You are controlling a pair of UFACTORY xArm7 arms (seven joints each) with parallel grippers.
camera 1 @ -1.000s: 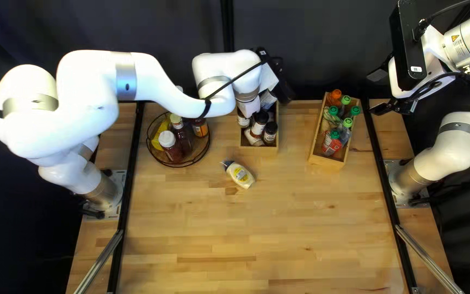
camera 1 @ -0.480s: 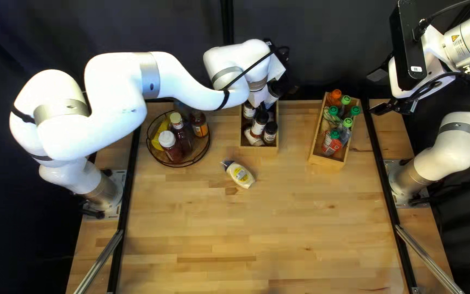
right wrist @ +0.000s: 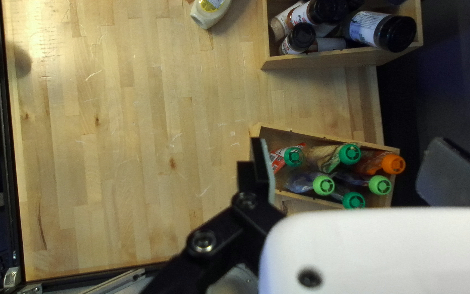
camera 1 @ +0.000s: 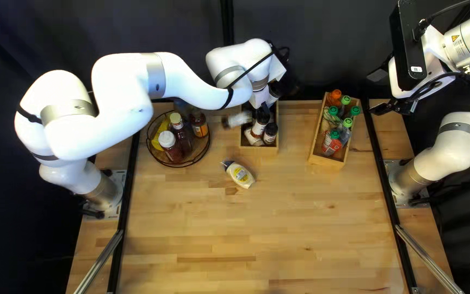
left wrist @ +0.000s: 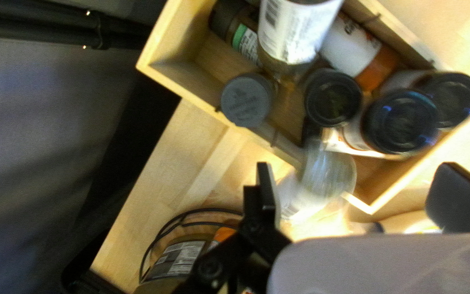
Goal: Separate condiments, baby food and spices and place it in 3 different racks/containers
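My left gripper is over the wooden spice box; in the left wrist view the gripper is open. A blurred spice jar lies tilted at that box's left wall; the left wrist view shows a blurred clear jar between the open fingers, touching neither. Other spice jars fill the box. Condiment bottles stand in the round wire basket. Capped pouches sit in the right box. My right gripper stays raised; its wrist view shows the gripper open.
A squeeze bottle lies on the table, in front of the spice box. Black rails run along both sides of the table. My left arm's links reach above the wire basket.
My left arm has shifted right, its wrist moving over the spice box. The blurred jar now shows outside that box's left wall, where none showed before. The right arm is unchanged.
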